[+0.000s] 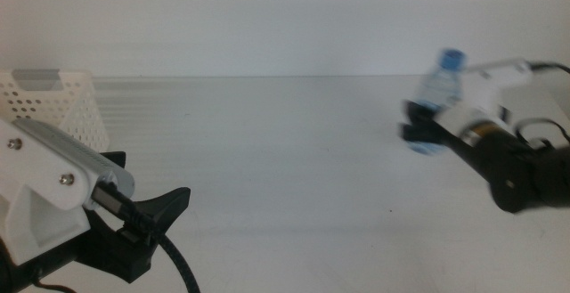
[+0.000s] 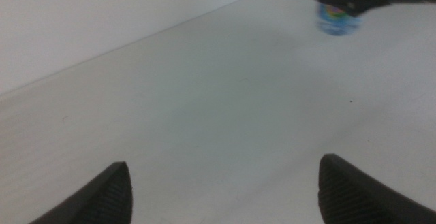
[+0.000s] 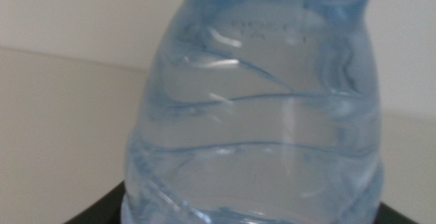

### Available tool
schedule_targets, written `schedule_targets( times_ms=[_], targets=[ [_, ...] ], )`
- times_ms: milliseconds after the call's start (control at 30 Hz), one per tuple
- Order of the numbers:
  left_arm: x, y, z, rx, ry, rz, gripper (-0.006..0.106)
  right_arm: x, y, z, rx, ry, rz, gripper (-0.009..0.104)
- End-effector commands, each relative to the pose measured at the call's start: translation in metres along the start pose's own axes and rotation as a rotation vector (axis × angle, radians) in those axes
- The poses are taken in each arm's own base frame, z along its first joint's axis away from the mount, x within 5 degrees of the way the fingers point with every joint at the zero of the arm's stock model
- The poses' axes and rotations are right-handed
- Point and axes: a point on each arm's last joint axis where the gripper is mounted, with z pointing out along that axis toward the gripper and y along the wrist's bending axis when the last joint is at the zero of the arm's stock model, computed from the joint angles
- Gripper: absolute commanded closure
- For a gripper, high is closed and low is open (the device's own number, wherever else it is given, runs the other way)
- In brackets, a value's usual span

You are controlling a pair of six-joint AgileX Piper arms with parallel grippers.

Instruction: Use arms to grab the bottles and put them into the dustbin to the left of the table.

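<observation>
A: So, where do I stand?
B: Across the table (image 1: 285, 150), the dustbin (image 1: 55, 106) sits far left; my right gripper (image 1: 426, 126), far right, clamps 1 upright water bottle (image 1: 438, 97).
A: And my left gripper (image 2: 221, 190)?
B: Beside the bin, spread wide, holding nothing.

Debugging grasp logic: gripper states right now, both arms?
Left gripper: open, holding nothing, high over the table near the dustbin.
Right gripper: shut on the water bottle.
</observation>
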Motion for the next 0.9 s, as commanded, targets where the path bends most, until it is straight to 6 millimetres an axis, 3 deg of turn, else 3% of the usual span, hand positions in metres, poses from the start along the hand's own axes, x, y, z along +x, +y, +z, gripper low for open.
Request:
schedule_targets(
  times_ms=[0, 167, 400, 700, 867],
  targets=[
    [-0.017, 0.001, -0.003, -0.007, -0.108, -0.026, 0.010, -0.060, 0.029, -0.007, -0.115, -0.219, -0.023, 0.095],
    [-0.017, 0.001, -0.003, -0.007, -0.108, -0.026, 0.010, -0.091, 0.101, -0.010, -0.353, -0.224, -0.092, 0.095],
    [-0.017, 0.001, -0.003, -0.007, -0.108, -0.026, 0.010, -0.106, 0.159, -0.009, -0.526, -0.272, -0.093, 0.095],
    [-0.017, 0.001, -0.003, -0.007, -0.108, -0.026, 0.010, -0.089, 0.210, 0.014, -0.621, -0.256, -0.089, 0.095],
    [-0.017, 0.001, -0.003, -0.007, -0.108, -0.026, 0.010, -0.068, 0.229, 0.021, -0.656, -0.227, -0.099, 0.095]
  ],
)
